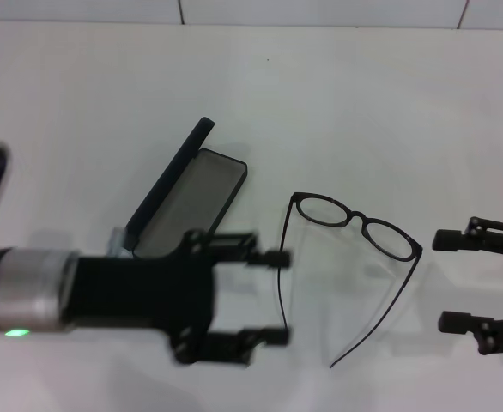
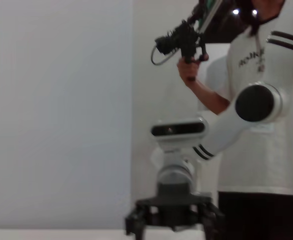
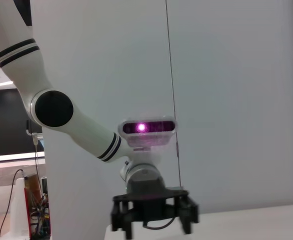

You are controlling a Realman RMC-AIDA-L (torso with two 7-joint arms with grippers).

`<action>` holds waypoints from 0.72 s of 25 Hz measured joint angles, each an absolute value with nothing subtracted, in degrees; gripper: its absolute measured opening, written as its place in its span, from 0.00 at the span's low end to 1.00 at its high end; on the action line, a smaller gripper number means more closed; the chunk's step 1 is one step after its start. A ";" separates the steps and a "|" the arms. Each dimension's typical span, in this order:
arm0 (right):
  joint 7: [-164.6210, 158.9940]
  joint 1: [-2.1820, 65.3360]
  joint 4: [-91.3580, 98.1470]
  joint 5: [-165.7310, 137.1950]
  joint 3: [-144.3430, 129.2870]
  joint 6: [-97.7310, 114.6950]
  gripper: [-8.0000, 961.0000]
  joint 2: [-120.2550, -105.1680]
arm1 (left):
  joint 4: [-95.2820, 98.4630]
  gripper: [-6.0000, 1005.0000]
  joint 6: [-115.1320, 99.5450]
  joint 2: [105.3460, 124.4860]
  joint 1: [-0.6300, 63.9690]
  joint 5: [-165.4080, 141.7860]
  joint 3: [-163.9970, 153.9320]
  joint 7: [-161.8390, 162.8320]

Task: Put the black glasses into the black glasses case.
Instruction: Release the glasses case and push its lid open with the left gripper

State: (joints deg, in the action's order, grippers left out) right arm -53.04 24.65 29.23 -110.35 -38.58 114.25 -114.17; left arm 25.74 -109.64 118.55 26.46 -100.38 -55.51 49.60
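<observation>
White tabletop (image 1: 389,94) carries everything in the head view, and the black glasses (image 1: 354,225) lie on it near the middle, unfolded, lenses toward the far side and both slender temple arms reaching back toward the robot. Taking those glasses as the landmark: the black glasses case (image 1: 187,196) lies just beside them on the robot's left and a little farther back, apart from the frame, its lid swung up on edge along the outer side and its grey lining showing in the flat tray. Closer to the robot than the case, the left gripper (image 1: 275,296) points at the glasses from the left, its two fingers spread wide with a clear gap between them; the nearer temple arm runs right past the fingertips, and whether it touches them cannot be told. A green light glows on the underside of that arm's silver wrist. On the opposite side of the glasses, well apart from the frame, the right gripper (image 1: 449,281) sits at the edge of the view with its fingers likewise spread and nothing between them. The left wrist view looks across at the right gripper and a person (image 2: 266,95) in a white shirt holding a camera rig behind it.
</observation>
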 joint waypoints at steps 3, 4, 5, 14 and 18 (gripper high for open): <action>-53.03 24.99 29.66 -110.52 -38.61 114.16 0.84 -114.96 | 26.02 0.69 -112.45 116.54 24.42 -101.80 -55.19 49.70; -53.03 25.18 29.72 -110.62 -38.70 114.09 0.84 -115.15 | 26.27 0.69 -113.14 116.09 23.37 -101.67 -54.88 49.67; -53.03 25.49 29.72 -110.62 -38.86 114.04 0.84 -115.23 | 27.06 0.69 -113.70 115.79 22.07 -100.89 -54.46 49.60; -53.35 28.83 29.05 -110.60 -40.03 113.74 0.84 -115.46 | 31.17 0.67 -114.00 116.35 18.73 -100.34 -54.37 49.74; -53.41 28.97 29.02 -110.23 -40.61 113.53 0.84 -115.49 | 31.08 0.67 -113.88 116.40 18.77 -100.32 -54.22 49.65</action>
